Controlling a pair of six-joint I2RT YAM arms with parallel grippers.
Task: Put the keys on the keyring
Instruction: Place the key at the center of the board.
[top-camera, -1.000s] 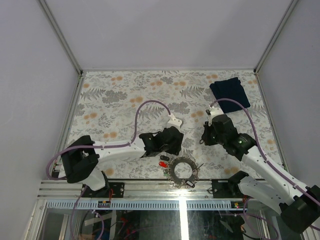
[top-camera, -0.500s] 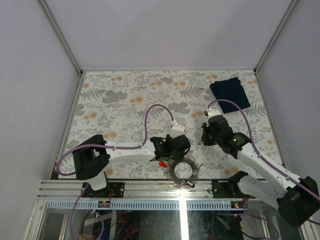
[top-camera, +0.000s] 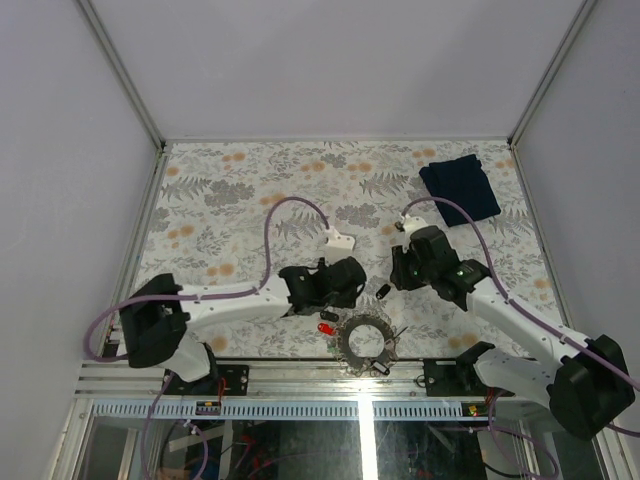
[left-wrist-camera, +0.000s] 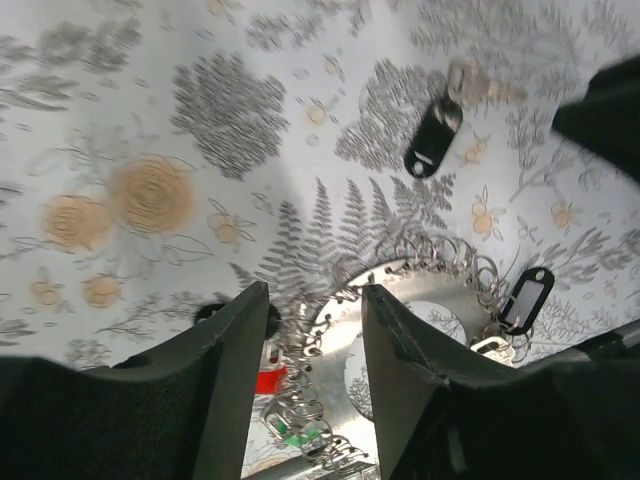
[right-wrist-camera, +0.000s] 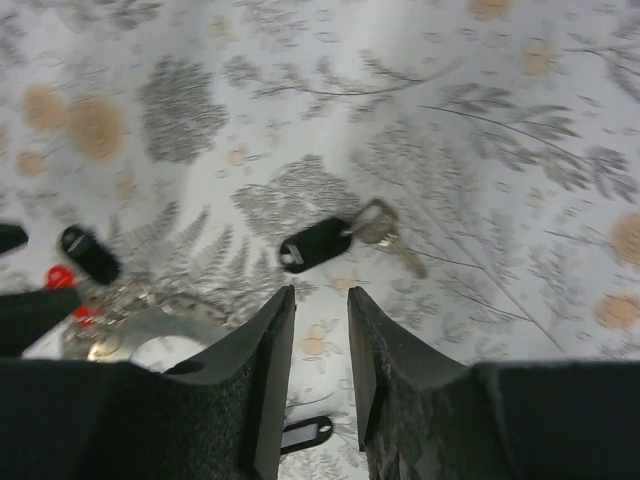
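A: What lies nearest to the arm bases?
B: The keyring (top-camera: 366, 343), coiled flat on the tabletop (top-camera: 220, 200) just at the near edge. Its red tag (top-camera: 326, 328) sticks out on the left side, and a green tag (left-wrist-camera: 295, 437) sits close beside it.
A: Is any key at the coil?
B: Two are there, both with black heads. The tag-side key (right-wrist-camera: 90, 253) lies just beside the red tag, and the rim key (left-wrist-camera: 525, 297) rests against the coil's rim. If either is threaded on the chain, I cannot tell.
A: And the left pincer?
B: The left pincer (left-wrist-camera: 315, 298) hangs just beside the far left part of the coil. It is released: the two fingers stand apart, the chain shows through the gap, and nothing is between them.
A: Where is the third key?
B: The loose key (top-camera: 382, 292) lies flat on the tabletop a little beyond the coil, between the two pincers, touching neither. It has a black head and a short silvery blade.
A: Does the right pincer grasp something?
B: No. The right pincer (right-wrist-camera: 320, 295) is released also, with only tabletop seen between its fingers, and the loose key lies just ahead of the tips.
A: Anything farther?
B: A dark blue cloth (top-camera: 459, 187), folded, near the far right corner, well apart from all the rest
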